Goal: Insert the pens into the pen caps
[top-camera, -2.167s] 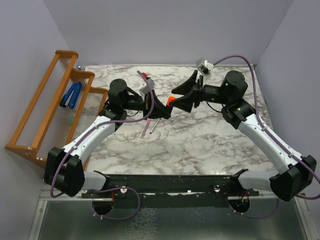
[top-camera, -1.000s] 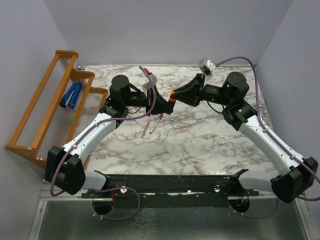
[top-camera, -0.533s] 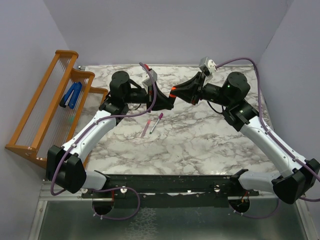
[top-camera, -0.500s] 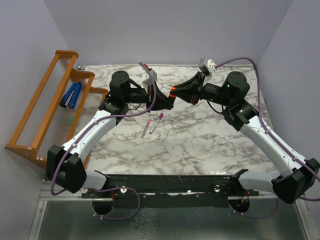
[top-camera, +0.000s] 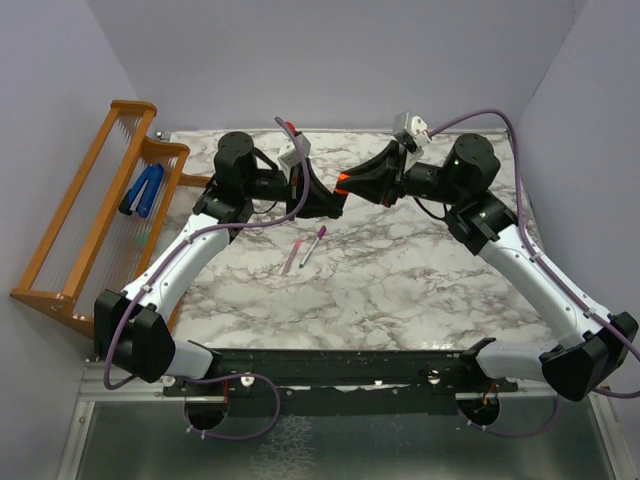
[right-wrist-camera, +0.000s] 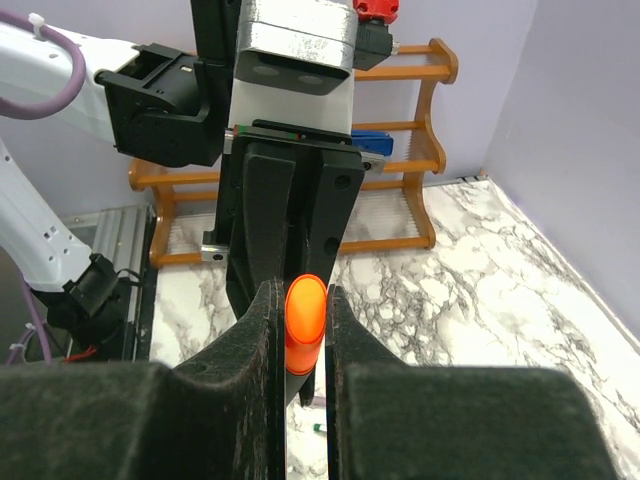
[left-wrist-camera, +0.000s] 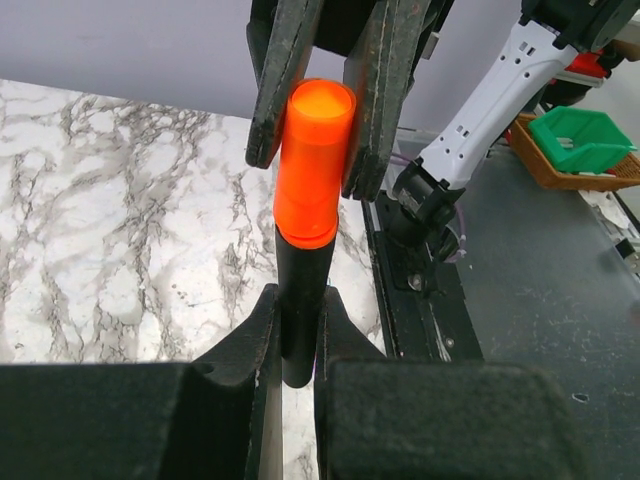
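Orange cap (left-wrist-camera: pixel 312 150), black marker (left-wrist-camera: pixel 298 320), grey-veined white table (top-camera: pixel 400 270)

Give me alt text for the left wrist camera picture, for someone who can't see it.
A black marker, gripped by the left tool at the bottom of the frame, points up toward the camera with an orange cap fitted over its near end, and the right tool clamps that cap from both sides. A marble table lies behind on the left.

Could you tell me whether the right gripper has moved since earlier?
Yes: seen from above, the right gripper moved up-frame, away from the loose pens.
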